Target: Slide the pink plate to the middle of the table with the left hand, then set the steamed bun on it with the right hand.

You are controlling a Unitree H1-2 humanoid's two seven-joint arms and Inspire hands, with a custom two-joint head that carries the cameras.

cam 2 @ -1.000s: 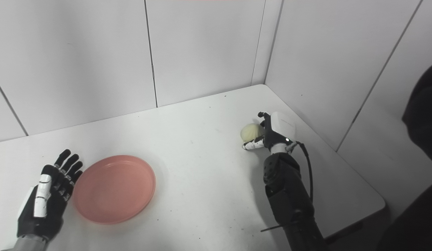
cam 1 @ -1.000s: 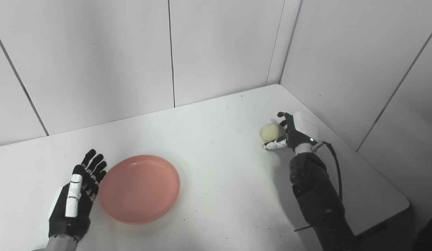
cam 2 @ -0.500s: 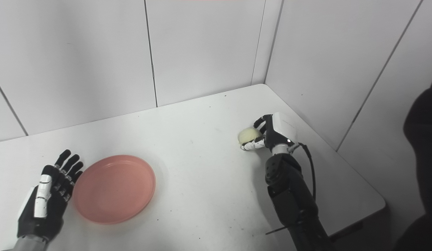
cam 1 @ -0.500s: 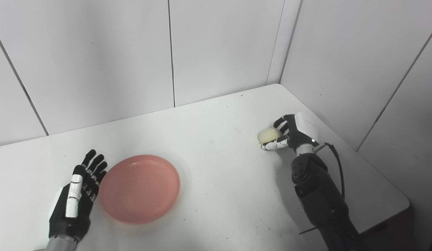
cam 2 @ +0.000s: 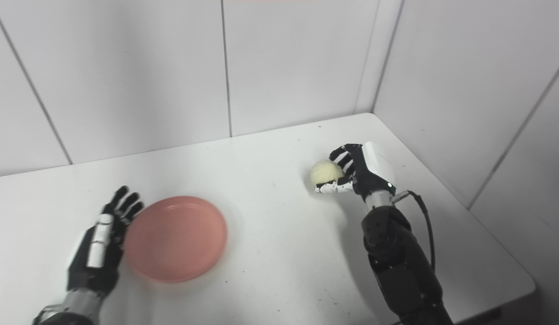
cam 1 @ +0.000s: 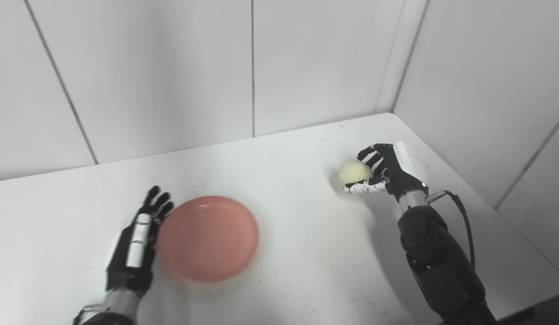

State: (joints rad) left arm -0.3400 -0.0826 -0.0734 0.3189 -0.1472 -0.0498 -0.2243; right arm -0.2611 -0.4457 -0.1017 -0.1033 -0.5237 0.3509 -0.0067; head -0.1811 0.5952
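The pink plate [cam 1: 209, 238] lies on the white table [cam 1: 288, 271], left of centre. My left hand [cam 1: 137, 246] rests open and flat against the plate's left rim, fingers pointing away from me. On the right side, my right hand [cam 1: 387, 174] is shut on the pale yellow steamed bun [cam 1: 355, 172], with fingers over its top and the thumb beneath it. The bun sticks out to the left of the palm. In the right eye view the bun [cam 2: 326, 171] sits well to the right of the plate [cam 2: 175, 238].
White wall panels close the table at the back and on the right, meeting in a corner [cam 1: 390, 113] just behind the right hand. The table's right edge [cam 1: 523, 239] runs close to the right forearm. A black cable [cam 1: 462, 216] hangs off the right wrist.
The camera has swung, shifting the whole picture right. The right hand's fingers closed over the bun and carried it slightly left across the table. The plate and left hand kept their places.
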